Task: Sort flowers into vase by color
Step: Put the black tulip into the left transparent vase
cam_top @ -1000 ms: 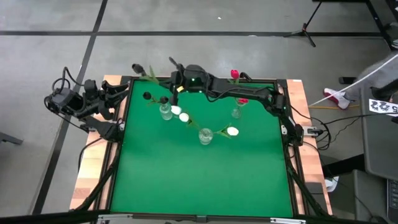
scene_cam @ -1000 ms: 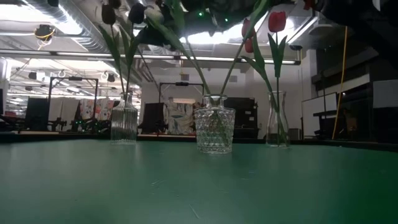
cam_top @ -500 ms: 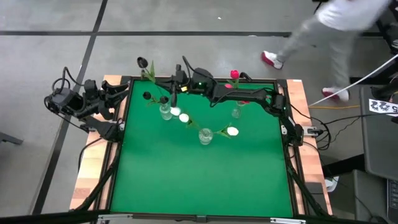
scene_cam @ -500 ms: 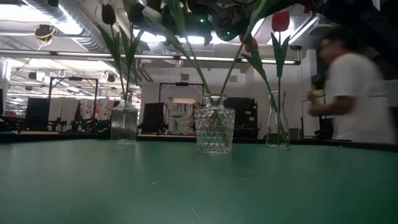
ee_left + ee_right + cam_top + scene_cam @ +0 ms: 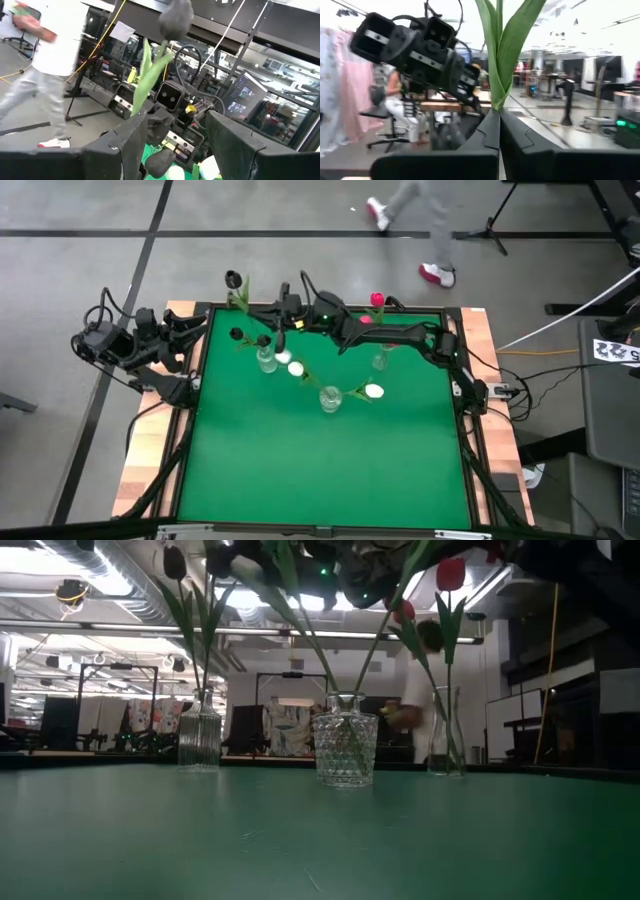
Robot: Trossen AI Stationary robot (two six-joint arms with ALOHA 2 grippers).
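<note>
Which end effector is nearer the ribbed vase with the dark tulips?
The right end effector: it hangs just behind the ribbed vase, shut on a dark tulip. The left end effector waits off the table's back-left corner.

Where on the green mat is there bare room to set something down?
The whole near half of the green mat, from the middle vase to the front edge, is bare. The far strip is crowded: three vases, the flowers and the right gripper holding a dark flower. The left gripper waits at the far-left corner.

A bright green table mat [image 5: 320,460] carries clear glass vases: beside the diamond-patterned vase [image 5: 345,750], a ribbed one [image 5: 199,743]; tulips [image 5: 377,300] red, white, near-black.
</note>
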